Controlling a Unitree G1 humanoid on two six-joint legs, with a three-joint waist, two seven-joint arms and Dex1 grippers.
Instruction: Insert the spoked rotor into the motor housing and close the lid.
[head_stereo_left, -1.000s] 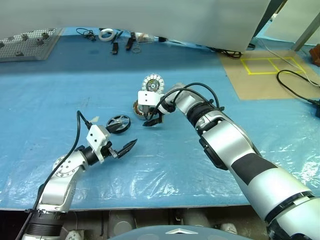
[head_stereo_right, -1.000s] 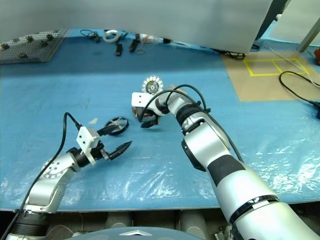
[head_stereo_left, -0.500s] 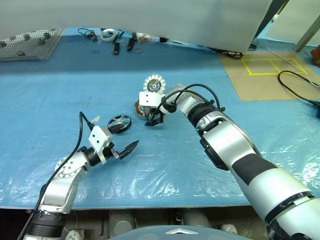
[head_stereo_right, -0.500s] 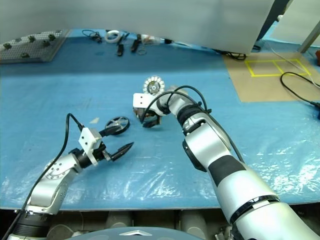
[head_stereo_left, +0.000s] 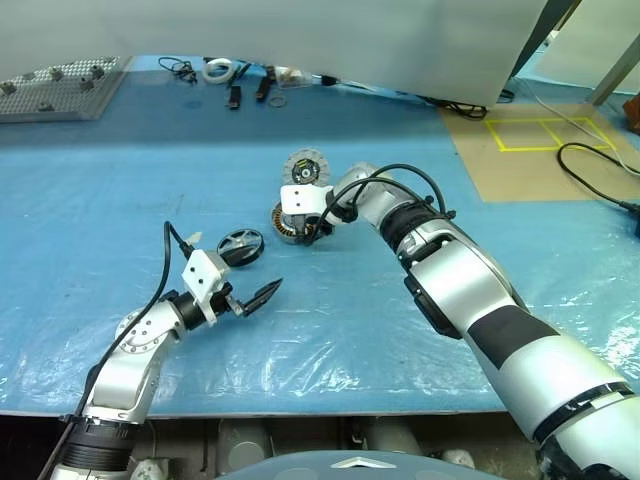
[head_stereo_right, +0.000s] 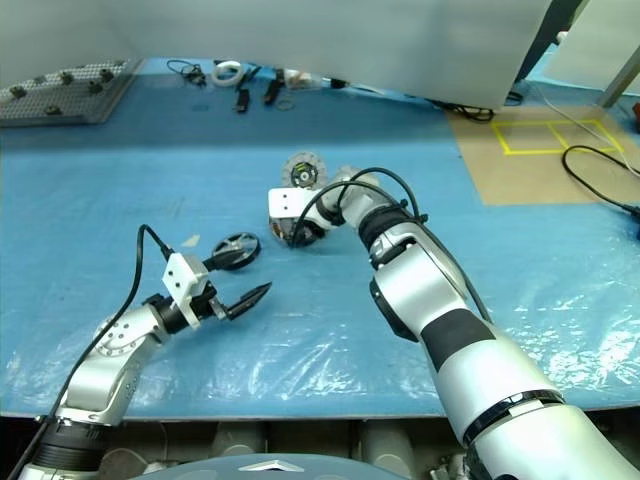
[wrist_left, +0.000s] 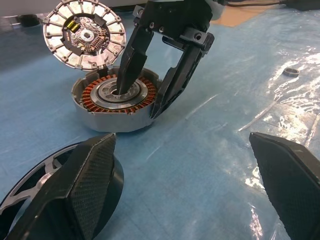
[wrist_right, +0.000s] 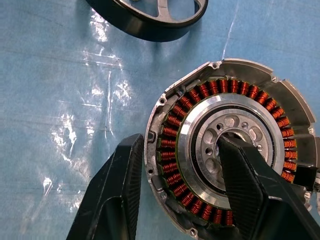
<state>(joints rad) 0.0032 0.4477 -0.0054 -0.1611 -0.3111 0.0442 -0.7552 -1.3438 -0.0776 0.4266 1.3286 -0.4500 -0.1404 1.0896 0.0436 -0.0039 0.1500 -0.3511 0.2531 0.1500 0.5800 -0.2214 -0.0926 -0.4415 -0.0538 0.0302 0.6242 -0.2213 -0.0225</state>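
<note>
1. Your left gripper (head_stereo_left: 252, 296) hovers low over the blue sheet (head_stereo_left: 90, 200), its jaws spread wide and holding nothing.
2. Just beyond it, the spoked rotor (head_stereo_left: 240, 244) lies flat on the sheet, well outside the housing; one left finger (wrist_left: 92, 182) stands in front of the rotor's rim in the left wrist view.
3. To the rotor's right, the motor housing (wrist_left: 111, 102) sits open-side up; copper windings (wrist_right: 172, 165) ring its silvery centre, and no rotor is inside.
4. Your right gripper (wrist_left: 145, 75) straddles the housing wall: one finger (wrist_right: 247, 192) rests in the centre, the other (wrist_right: 117, 192) outside the rim, jaws partly closed.
5. Behind the housing, the lid (wrist_left: 82, 34) stands tilted, ribbed face showing.
</note>
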